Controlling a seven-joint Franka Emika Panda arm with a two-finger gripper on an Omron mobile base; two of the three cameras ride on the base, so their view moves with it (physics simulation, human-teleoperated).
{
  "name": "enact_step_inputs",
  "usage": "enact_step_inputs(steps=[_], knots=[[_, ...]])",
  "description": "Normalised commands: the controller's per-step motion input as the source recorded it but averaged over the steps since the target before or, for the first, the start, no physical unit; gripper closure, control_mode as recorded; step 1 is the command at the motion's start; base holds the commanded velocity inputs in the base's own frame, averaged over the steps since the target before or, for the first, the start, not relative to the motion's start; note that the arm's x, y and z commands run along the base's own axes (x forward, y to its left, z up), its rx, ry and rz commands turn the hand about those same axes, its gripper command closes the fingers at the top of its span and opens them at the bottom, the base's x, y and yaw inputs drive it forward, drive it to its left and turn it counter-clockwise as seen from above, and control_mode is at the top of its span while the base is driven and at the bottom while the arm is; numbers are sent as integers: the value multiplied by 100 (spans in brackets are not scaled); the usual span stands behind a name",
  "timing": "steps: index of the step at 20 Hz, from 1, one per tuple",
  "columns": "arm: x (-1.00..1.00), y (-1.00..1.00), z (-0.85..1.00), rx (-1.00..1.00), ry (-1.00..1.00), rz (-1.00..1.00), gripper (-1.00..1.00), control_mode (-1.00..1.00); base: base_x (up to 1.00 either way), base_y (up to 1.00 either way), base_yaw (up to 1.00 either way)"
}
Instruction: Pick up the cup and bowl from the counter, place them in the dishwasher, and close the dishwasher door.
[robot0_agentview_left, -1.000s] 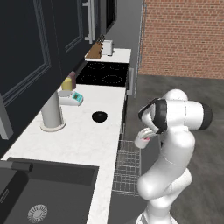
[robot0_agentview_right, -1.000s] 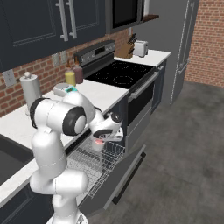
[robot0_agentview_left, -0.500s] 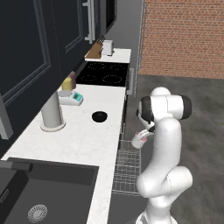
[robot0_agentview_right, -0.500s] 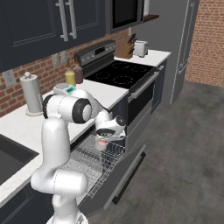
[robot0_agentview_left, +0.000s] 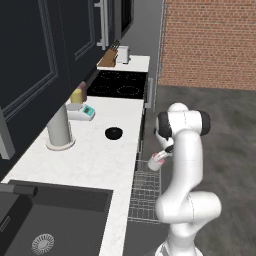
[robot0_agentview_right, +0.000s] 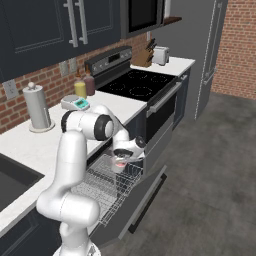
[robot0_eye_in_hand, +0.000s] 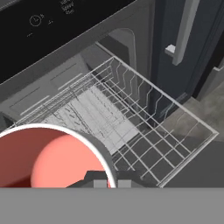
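Pincer (robot0_agentview_right: 123, 156) clamped on cup (robot0_agentview_right: 119, 161) rim, apparently, cup w/ pincer above dishwasher rack (robot0_agentview_right: 102, 185), bowl (robot0_agentview_left: 114, 133) on counter (robot0_agentview_left: 95, 155)

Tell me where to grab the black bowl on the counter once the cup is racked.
The bowl sits upright and open on the counter, apart from other items. It is shallow and round, so probably come straight down and pinch its rim, one finger inside, one outside, on the counter-edge side. The gripper now holds the cup.
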Motion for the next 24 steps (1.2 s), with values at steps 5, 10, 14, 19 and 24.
enact_step_inputs(steps=[5,10,14,19,24], knots=[[37,3,-38,0,0,0,100,-100,0,0,0],[35,0,-41,0,0,0,100,-100,0,0,0],[30,0,-49,0,0,0,100,-100,0,0,0],[27,0,-50,0,0,1,100,-100,0,0,0],[25,0,-47,0,0,1,100,-100,0,0,0]])
